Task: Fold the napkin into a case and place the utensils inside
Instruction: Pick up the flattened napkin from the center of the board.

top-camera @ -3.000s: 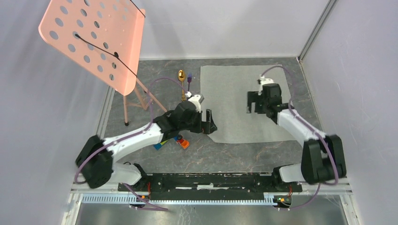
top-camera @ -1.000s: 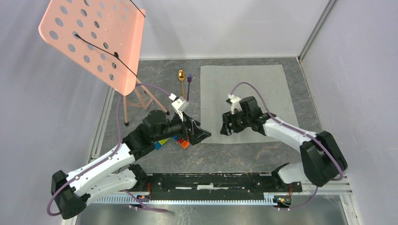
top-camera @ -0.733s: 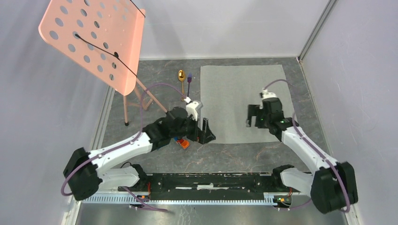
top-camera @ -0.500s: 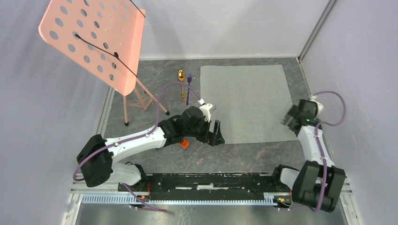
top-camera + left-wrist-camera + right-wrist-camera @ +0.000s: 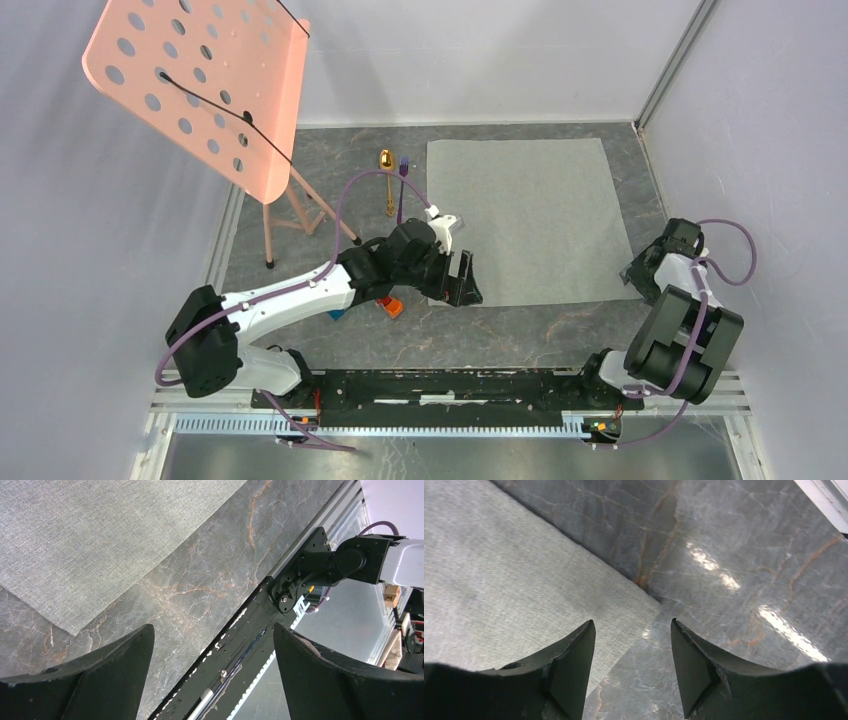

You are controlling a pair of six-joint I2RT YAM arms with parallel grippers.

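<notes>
- Between the two grippers: thin grey-green square cloth napkin (image 5: 525,215), spread flat.
- At its near-left corner: left gripper (image 5: 212,635), jaws wide apart, empty.
- At its near-right corner: right gripper (image 5: 631,625), jaws parted, empty.
- Beyond left gripper: shiny gold metal spoon (image 5: 387,165) and slim purple fork (image 5: 402,180), parallel, heads pointing away.

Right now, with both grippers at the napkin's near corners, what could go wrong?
The napkin lies flat on the table; the open right gripper, above its corner, may only slide or wrinkle the cloth.
In the left wrist view the corner lies outside the open left gripper's gap; closing there could miss.
The left arm's cable crosses above the fork and spoon and might drag them.
</notes>
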